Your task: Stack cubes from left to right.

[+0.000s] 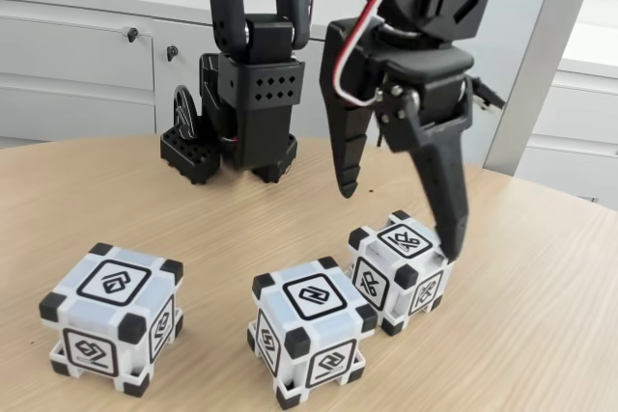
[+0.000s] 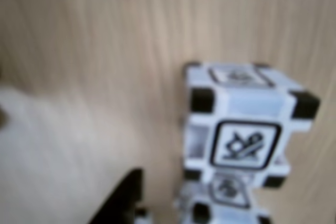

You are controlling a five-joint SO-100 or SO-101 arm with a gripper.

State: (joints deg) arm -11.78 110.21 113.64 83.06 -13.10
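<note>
Three pale bluish-white plastic cubes with black corner blocks sit in a loose row on the light wooden table [image 1: 541, 335], none yet stacked: the left cube [image 1: 114, 317] stands well apart, the middle cube [image 1: 311, 330] lies near the front, and the right cube [image 1: 398, 270] sits just behind and beside it (touching or nearly so; the fixed view does not settle it). The black two-finger gripper [image 1: 399, 216] hangs over the right cube with its jaws spread wide, one fingertip down at the cube's far right edge, the other raised above and to the cube's left. So this cube lies directly below and between the fingers, and it is probably the one to be grasped next. The blurred wrist view shows the same cube [image 2: 239, 135] close beneath the camera.
</note>
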